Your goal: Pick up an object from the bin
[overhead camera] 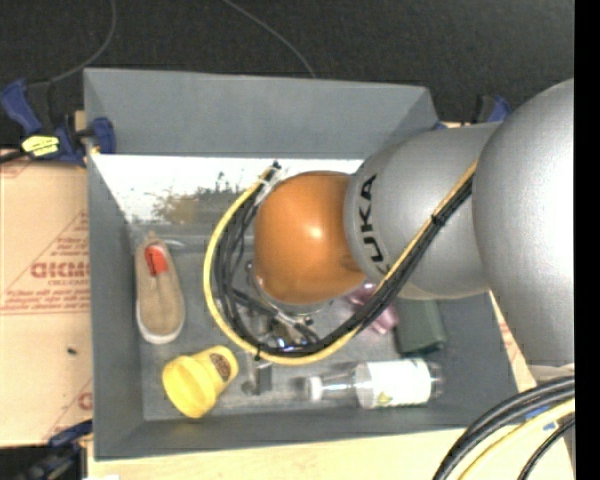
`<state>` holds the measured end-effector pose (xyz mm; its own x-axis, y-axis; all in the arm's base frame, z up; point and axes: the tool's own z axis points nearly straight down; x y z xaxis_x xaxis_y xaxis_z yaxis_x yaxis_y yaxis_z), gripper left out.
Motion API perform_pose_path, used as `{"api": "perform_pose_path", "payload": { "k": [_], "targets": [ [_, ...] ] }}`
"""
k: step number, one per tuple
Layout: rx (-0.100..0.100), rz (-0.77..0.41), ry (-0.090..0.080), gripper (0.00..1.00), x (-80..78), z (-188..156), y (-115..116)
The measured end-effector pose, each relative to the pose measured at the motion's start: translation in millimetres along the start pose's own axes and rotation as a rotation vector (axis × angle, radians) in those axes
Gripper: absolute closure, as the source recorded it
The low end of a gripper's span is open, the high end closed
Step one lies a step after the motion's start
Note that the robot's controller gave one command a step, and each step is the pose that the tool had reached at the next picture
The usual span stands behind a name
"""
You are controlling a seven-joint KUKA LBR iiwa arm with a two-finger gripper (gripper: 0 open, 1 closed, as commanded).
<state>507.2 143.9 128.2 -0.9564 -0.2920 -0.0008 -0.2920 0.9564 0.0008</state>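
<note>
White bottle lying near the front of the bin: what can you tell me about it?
The white plastic bottle lies on its side along the front wall of the grey metal bin, right of the middle. Its body looks smooth and opaque, with a small yellowish mark; a narrower, clear-looking neck end points left. It appears whole. A dark boxy block sits just behind its right end; whether they touch I cannot tell.
</note>
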Motion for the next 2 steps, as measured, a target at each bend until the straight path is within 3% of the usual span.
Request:
{"api": "perform_pose_path", "payload": {
  "k": [1, 2],
  "targets": [
    [0.000, -0.115, -0.004, 0.00, 5.1, -7, 11],
    [-0.002, -0.470, 0.002, 0.00, 0.4, 27, 35]
  ]
}}
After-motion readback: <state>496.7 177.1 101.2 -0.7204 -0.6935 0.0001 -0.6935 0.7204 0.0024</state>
